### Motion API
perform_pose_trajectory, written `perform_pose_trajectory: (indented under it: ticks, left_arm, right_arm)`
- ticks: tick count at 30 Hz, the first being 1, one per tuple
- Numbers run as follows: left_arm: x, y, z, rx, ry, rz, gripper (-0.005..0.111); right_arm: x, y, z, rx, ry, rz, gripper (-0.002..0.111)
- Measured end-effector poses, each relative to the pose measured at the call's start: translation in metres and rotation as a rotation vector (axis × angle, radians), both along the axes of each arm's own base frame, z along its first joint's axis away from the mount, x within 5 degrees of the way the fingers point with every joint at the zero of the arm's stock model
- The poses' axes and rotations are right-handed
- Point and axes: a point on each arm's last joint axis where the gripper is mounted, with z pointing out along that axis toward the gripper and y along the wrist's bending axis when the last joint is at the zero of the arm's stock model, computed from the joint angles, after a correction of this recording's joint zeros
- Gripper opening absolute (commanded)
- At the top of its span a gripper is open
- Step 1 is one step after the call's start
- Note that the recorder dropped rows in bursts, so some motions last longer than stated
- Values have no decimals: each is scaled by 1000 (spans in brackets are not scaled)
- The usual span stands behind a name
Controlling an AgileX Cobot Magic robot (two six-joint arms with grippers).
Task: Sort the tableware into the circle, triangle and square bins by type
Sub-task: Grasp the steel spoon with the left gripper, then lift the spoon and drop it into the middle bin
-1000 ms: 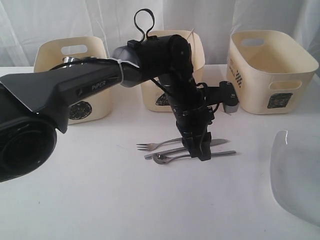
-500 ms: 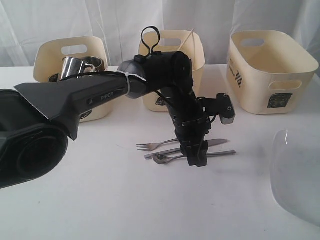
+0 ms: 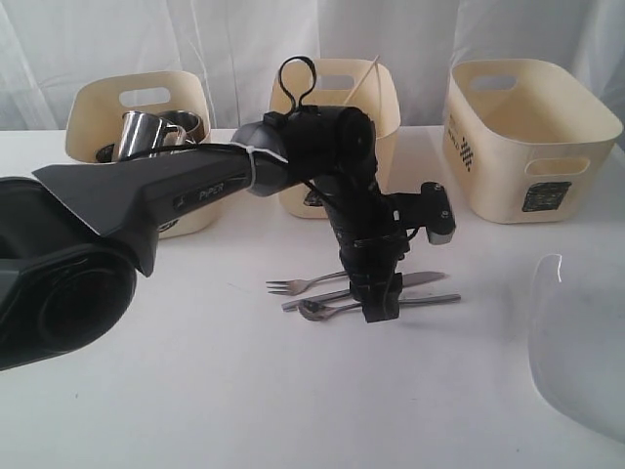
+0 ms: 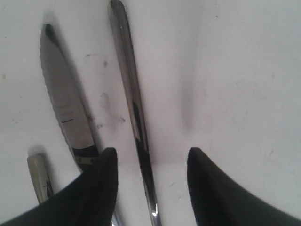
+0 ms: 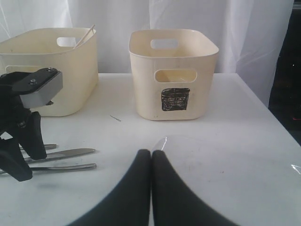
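Left fingers (image 4: 101, 188) stand wide astride the spoon (image 4: 134, 108) handle, knife (image 4: 66, 108) just outside; right fingers (image 5: 138, 188) pressed together. Looks like spoon pickup; next, close squarely.

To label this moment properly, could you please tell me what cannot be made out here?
- Exterior view: the left arm covers most of the mark on the middle bin.
- Exterior view: the right edge cuts off the plate.
- Left wrist view: a finger of the left end effector hides most of the fork.
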Motion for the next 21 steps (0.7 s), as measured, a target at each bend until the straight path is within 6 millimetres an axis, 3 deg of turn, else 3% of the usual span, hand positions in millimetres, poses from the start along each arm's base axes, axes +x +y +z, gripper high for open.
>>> perform_pose_trajectory:
  ticks: [13, 16, 21]
  left_arm:
    - [0, 0, -9, 19, 21, 0, 49]
    - [0, 0, -9, 19, 22, 4, 36]
    - [1, 1, -10, 28, 19, 18, 3]
  right_arm:
    - [0, 0, 0, 0, 0, 0, 0]
    - [0, 0, 0, 0, 0, 0, 0]
    - [0, 0, 0, 0, 0, 0, 0]
